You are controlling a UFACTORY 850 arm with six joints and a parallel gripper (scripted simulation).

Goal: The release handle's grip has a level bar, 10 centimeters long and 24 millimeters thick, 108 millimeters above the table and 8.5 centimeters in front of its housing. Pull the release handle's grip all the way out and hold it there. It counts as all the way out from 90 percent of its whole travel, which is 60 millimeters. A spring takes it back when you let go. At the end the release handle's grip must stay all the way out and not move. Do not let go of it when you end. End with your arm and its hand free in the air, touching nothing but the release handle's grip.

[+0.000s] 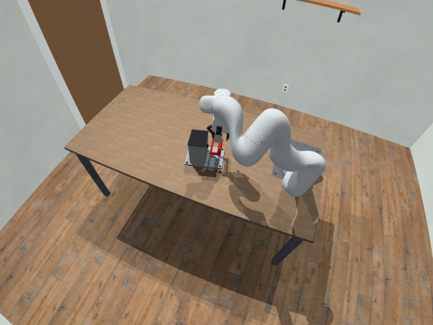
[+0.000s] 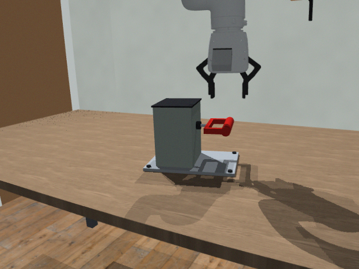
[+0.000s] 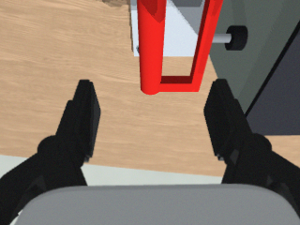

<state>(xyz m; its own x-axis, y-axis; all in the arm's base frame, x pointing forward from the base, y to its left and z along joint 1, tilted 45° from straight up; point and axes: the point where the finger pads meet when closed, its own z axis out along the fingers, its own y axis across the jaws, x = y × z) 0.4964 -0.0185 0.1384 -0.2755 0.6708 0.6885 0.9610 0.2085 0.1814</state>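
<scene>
The red release handle's grip (image 2: 219, 128) sticks out level from the right side of a grey housing (image 2: 176, 133) with a black top, on a thin rod. Its round bar (image 2: 229, 126) is at the outer end. The housing stands on a grey baseplate (image 2: 194, 165) on the table. My gripper (image 2: 228, 92) hangs open in the air straight above the grip's bar, fingers pointing down, holding nothing. In the wrist view the open gripper (image 3: 152, 112) frames the red grip (image 3: 171, 47) below, which lies apart from both fingers. In the overhead view the grip (image 1: 218, 147) sits under my wrist.
The arm's base (image 1: 297, 168) is bolted at the table's right side. A brown door (image 1: 75, 52) is at the back left and a wall shelf (image 1: 330, 6) is high up.
</scene>
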